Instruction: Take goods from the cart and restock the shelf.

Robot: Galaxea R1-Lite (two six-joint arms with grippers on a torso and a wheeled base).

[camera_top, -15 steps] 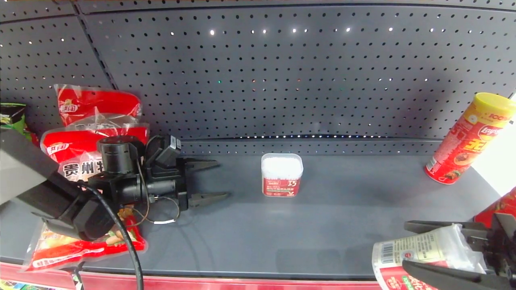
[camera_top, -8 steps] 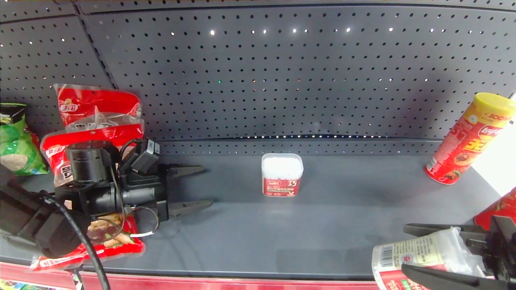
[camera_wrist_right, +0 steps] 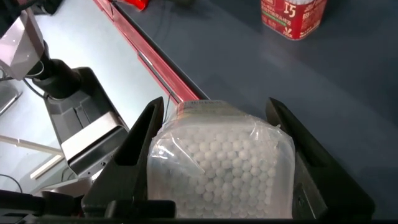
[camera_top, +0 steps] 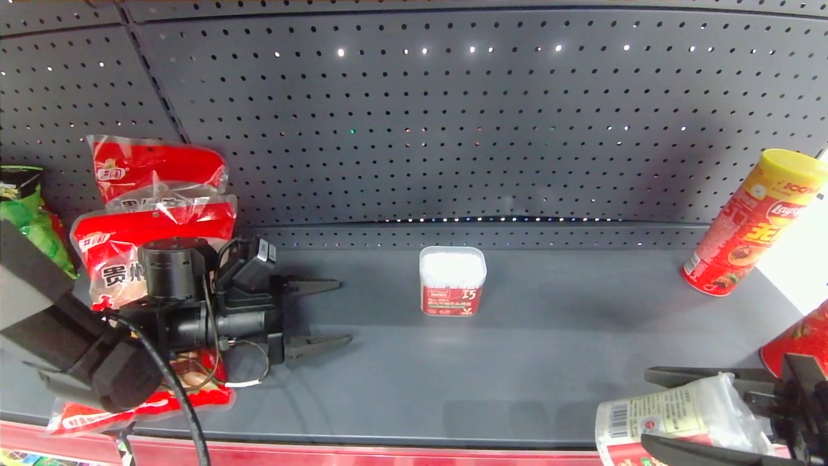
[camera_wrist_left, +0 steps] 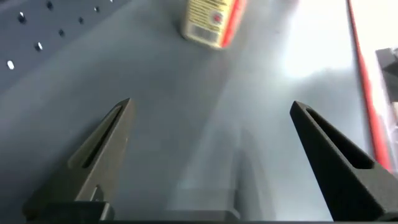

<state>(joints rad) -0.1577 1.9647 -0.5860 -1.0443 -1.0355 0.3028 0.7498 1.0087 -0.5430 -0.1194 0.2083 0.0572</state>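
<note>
Gripping a wrapped tub (camera_top: 673,417) by its sides, the right claw (camera_top: 647,408) has its two fingers closed against the clear film. In the right wrist view, small white round heads fill the tub's transparent body. The tub lies on its side in this hold, with its barcoded label end facing the middle of the shelf (camera_top: 517,362). Claw and tub hang at the shelf's front right corner, over the red front strip (camera_top: 323,453).

The left claw (camera_top: 336,310) is spread wide and holds nothing. It hangs just above the shelf on the left side, its fingers pointing along the shelf toward a standing tub (camera_top: 453,281). The two are well apart. This second tub, white-filled with a red label, stands upright near the middle of the shelf, close to the pegboard back (camera_top: 420,129).

Behind the left arm, red snack bags (camera_top: 158,168) lean against the pegboard back, and another lies flat at the front edge. A green bag (camera_top: 26,213) sits at the far left. At the far right a chip can (camera_top: 753,223) with a yellow lid stands near the back. A second red can (camera_top: 799,336) shows at the edge, just behind the right claw.
</note>
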